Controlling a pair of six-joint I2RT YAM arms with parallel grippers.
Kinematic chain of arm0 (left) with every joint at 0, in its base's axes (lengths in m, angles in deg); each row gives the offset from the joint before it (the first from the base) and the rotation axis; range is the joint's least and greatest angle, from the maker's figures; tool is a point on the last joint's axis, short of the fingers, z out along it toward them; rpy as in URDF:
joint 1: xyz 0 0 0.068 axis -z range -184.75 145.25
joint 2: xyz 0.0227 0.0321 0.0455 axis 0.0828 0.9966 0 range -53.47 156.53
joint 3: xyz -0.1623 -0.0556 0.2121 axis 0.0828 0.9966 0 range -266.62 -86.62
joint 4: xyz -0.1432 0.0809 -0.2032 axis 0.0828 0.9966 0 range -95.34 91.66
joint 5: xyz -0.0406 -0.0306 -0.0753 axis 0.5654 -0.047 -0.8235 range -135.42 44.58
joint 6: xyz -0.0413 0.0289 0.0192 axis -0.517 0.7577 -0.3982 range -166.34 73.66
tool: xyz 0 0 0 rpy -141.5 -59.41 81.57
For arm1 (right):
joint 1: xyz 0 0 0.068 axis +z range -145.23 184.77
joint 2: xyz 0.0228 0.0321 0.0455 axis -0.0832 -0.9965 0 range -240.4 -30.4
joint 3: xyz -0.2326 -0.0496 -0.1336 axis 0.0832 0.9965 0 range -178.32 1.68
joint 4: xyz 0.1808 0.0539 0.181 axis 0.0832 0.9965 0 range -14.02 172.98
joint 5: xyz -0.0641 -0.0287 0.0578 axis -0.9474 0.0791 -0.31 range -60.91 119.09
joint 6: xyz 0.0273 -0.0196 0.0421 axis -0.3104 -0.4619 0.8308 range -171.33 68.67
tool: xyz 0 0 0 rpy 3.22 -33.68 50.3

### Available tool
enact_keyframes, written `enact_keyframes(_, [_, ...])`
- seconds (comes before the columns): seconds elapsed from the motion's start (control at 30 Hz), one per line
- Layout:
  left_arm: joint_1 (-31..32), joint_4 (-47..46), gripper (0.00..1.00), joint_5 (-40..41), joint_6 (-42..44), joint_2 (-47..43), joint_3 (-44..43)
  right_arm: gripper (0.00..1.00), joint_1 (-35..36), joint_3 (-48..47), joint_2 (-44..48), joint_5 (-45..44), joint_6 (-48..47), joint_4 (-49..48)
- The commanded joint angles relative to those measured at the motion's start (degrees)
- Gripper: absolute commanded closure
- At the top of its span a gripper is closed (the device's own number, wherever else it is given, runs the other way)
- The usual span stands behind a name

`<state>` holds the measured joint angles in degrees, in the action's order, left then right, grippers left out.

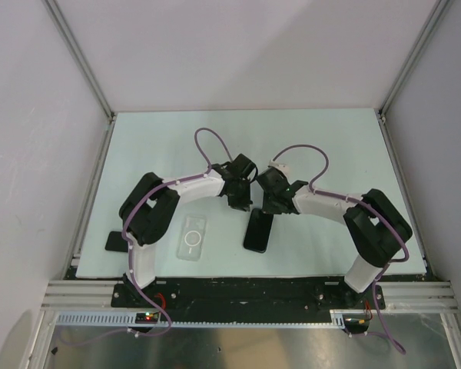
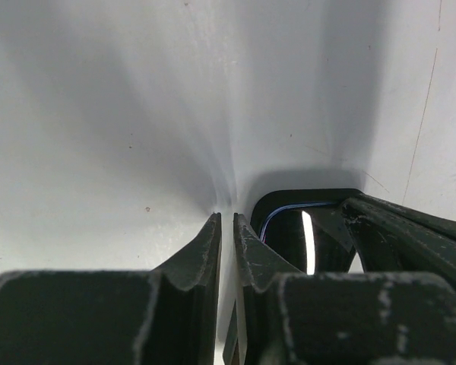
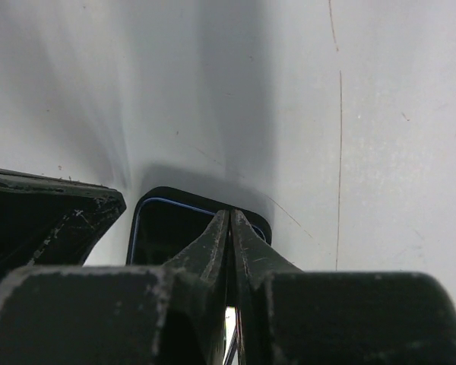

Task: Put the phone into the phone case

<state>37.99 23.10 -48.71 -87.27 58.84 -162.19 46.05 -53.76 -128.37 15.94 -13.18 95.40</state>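
On the desk [image 1: 330, 154], mid-way across, right claw [image 3: 229, 214]: fingers pressed almost together with only a hairline between them and nothing pinched. The tips are down over the far end of the phone [image 1: 258, 232]; whether they touch it I cannot tell.
Left claw [image 2: 226, 219]: narrow, a thin slit between the fingers with nothing in it. The tips are low over the desk just left of the phone's far corner, close beside the right claw.
Phone: flat on the desk, screen up, its long side running near to far. It is outside the case [image 1: 192, 237].
Case: flat on the desk, left of the phone and apart from it, white ring showing.
Dark flat thing [image 1: 113, 241]: near the desk's left edge, partly hidden by the left arm.
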Motion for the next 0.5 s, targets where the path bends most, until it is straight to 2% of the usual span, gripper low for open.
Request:
enact_keyframes(0.0, [0.2, -0.3, 0.85, -0.6, 1.1, -0.5, -1.8, 0.91, 0.7, 3.0, -6.7, 0.4, 1.1, 3.6])
enact_keyframes(0.27, [0.3, -0.3, 0.81, -0.6, 1.5, -4.6, -0.7, 0.82, -0.8, -0.9, -1.1, 0.7, -1.2, 5.1])
enact_keyframes(0.47, [0.5, -0.3, 0.81, -1.5, 2.2, -6.2, -1.7, 0.8, -3.9, -1.7, 4.3, 3.4, -3.0, 5.2])
